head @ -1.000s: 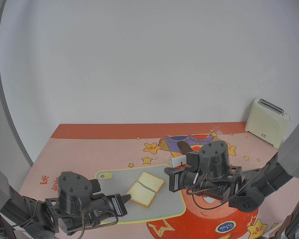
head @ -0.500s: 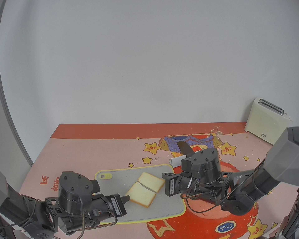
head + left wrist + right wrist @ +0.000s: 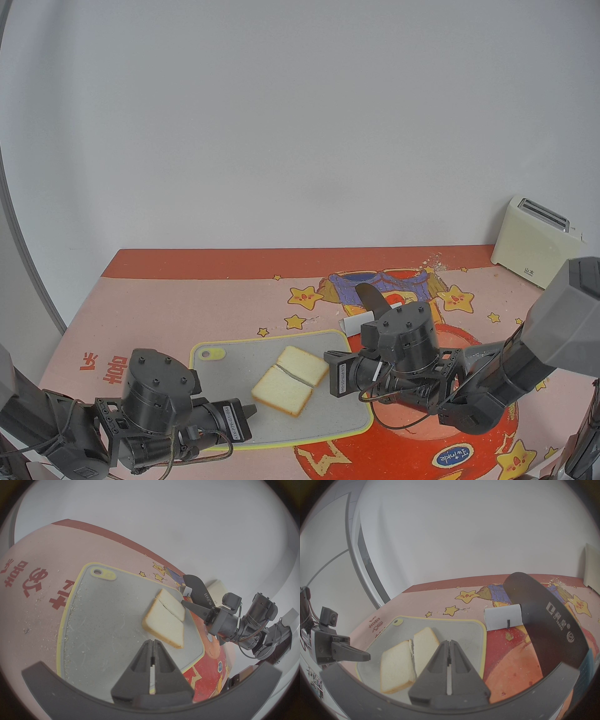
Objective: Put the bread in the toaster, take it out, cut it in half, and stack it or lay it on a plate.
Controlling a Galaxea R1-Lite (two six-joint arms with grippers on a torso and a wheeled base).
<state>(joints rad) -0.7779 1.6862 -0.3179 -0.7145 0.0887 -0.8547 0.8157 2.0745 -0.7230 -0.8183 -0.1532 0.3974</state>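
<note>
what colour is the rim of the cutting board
Yellow, on the cutting board; clearest in the left wrist view.

Head camera high, looking down; wrist cameras low, opposed (sharing bread [image 3: 284, 390]).

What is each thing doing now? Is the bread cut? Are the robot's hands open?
bread: cut in two, halves side by side
cutting board: flat, under the bread
knife: beside the board, not held
toaster: upright
left gripper: shut, empty
right gripper: shut, empty

Red characters on mat [image 3: 187, 300]; white logo on knife blade [image 3: 550, 620].
</note>
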